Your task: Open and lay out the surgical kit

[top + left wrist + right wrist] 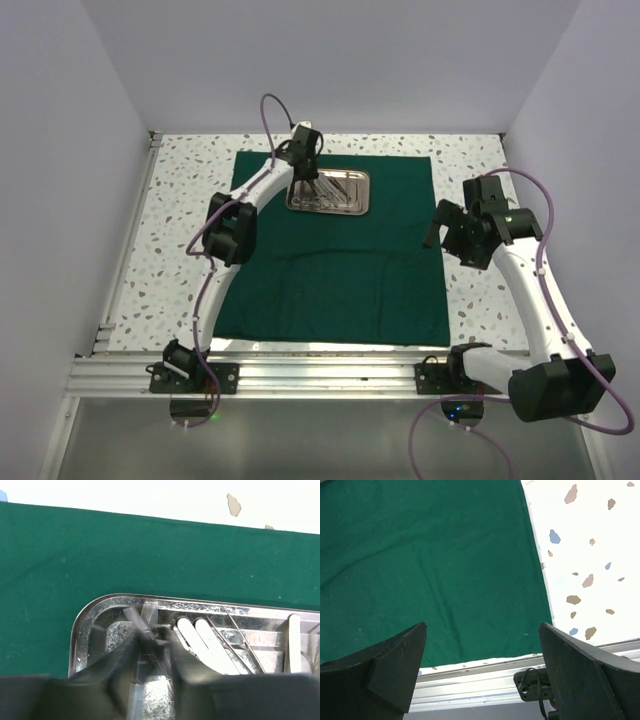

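The dark green cloth [330, 270] lies spread flat on the table, and the steel tray [366, 190] sits on its far part. Slim silver instruments [328, 190] lie inside the tray. My left gripper [305, 182] reaches down into the tray's left end. In the left wrist view its blurred fingers [110, 672] stand partly closed around a thin instrument [142, 630] on the tray floor; contact is unclear. Tweezers [210, 647] lie just right of the left gripper [150, 665], inside the tray rim [80, 625]. My right gripper [482, 625] hangs open over the cloth's [420, 555] right edge, holding nothing.
Speckled white tabletop [185, 190] surrounds the cloth. An aluminium rail [320, 372] runs along the near edge, and it also shows in the right wrist view as the rail [470, 685]. Grey walls close in the left, right and far sides.
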`<action>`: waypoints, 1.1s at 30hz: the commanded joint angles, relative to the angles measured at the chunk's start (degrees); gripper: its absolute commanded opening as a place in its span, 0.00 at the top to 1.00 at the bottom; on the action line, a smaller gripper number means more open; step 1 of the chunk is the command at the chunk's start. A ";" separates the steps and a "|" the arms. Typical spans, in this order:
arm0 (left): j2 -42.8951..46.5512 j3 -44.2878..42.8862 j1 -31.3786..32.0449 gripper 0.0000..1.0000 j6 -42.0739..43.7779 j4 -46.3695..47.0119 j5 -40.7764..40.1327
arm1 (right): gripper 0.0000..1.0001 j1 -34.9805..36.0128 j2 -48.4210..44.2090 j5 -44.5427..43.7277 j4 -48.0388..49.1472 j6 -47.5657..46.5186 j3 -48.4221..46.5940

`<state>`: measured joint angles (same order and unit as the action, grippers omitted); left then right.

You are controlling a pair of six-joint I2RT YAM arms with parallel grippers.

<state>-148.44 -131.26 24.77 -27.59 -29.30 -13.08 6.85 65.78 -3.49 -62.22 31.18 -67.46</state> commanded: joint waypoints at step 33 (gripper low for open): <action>14.94 10.32 0.36 0.56 2.37 -4.62 5.35 | 0.01 0.27 -5.31 2.69 -0.10 -0.86 1.63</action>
<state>-133.27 -124.22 24.71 -24.73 -31.73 -8.95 6.87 62.26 -1.96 -61.73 30.68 -66.28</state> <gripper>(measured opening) 0.434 0.985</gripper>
